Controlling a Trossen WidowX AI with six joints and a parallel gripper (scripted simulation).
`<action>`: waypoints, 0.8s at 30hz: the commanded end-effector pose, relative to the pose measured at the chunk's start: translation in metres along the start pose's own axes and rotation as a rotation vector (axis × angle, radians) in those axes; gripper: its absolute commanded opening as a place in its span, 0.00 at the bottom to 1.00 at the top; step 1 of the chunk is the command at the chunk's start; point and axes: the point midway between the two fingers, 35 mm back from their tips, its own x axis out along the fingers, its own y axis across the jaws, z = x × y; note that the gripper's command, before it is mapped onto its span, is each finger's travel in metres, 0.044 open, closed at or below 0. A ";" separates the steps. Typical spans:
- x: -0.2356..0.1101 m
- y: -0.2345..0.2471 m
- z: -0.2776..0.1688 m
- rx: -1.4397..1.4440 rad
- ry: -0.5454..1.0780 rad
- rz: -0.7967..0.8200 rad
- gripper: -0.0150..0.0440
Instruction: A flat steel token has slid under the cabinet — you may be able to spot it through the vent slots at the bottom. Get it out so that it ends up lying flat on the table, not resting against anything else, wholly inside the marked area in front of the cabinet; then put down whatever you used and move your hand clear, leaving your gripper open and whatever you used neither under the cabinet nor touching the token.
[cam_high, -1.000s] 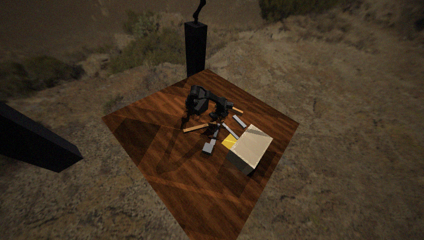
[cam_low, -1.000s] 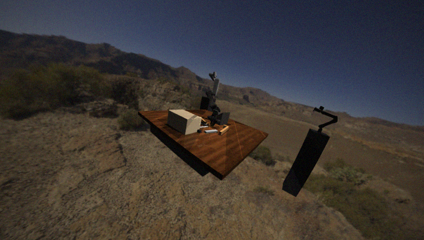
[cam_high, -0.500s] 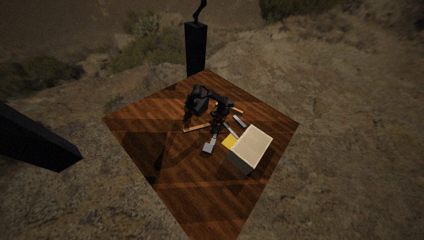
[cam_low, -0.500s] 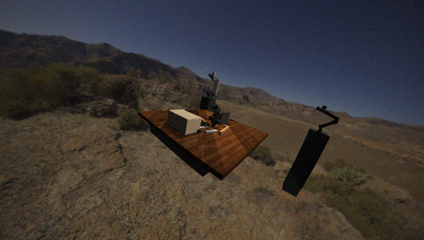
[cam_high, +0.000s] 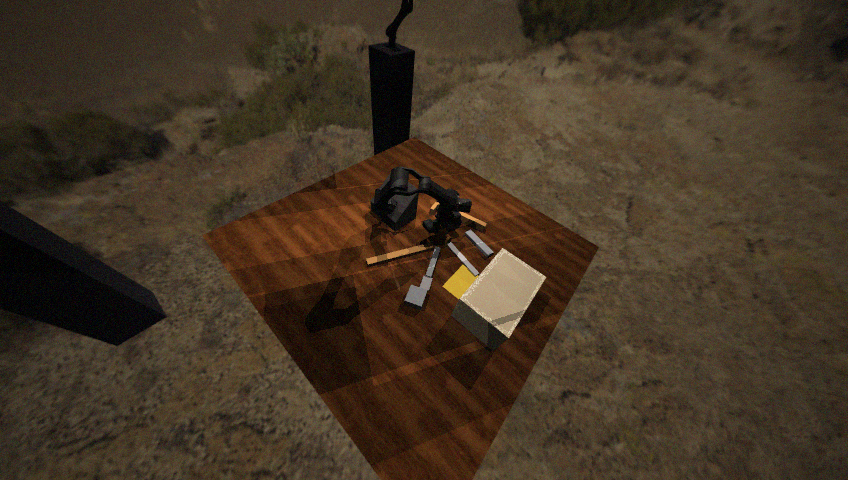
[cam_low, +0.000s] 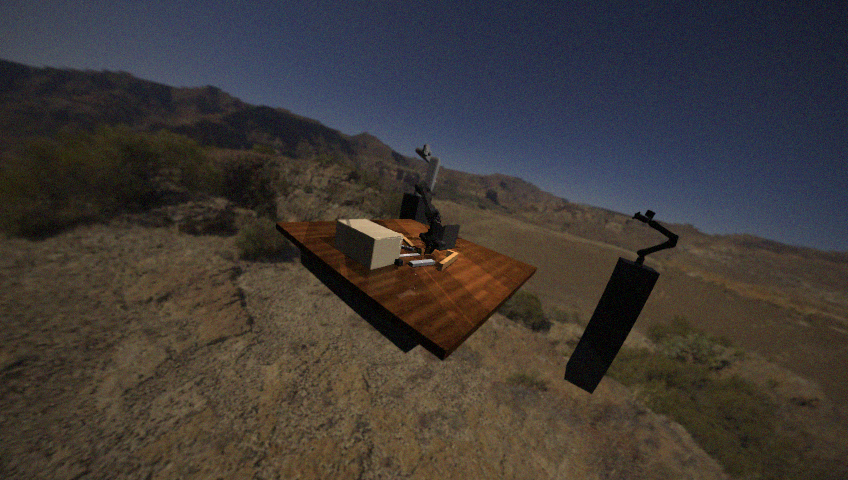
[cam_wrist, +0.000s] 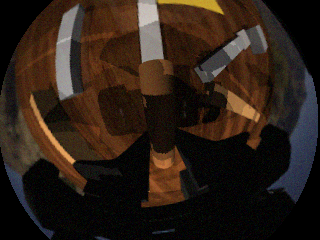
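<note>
My gripper (cam_high: 443, 226) (cam_wrist: 160, 131) is shut on the wooden handle of a long rod (cam_wrist: 159, 83). The rod's grey-white front part (cam_high: 463, 258) (cam_wrist: 150, 23) runs past the side of the yellow marked area (cam_high: 458, 281), toward the cabinet. The beige cabinet (cam_high: 503, 291) (cam_low: 367, 242) stands just behind that area. The steel token shows in no view. I cannot tell whether the rod touches the table.
Other tools lie around the gripper: a grey tool with a block head (cam_high: 421, 285) (cam_wrist: 230, 54), a short grey bar (cam_high: 479, 243) (cam_wrist: 67, 54), a long wooden stick (cam_high: 395, 255) and a shorter wooden stick (cam_high: 473, 219). The arm's base (cam_high: 393, 205) stands behind. Dark camera posts stand off the table.
</note>
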 end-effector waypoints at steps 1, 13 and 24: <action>-0.001 0.008 0.000 0.002 -0.001 0.006 0.25; 0.000 0.011 -0.003 0.007 0.001 0.001 0.39; 0.000 0.011 -0.003 0.007 0.000 0.003 0.64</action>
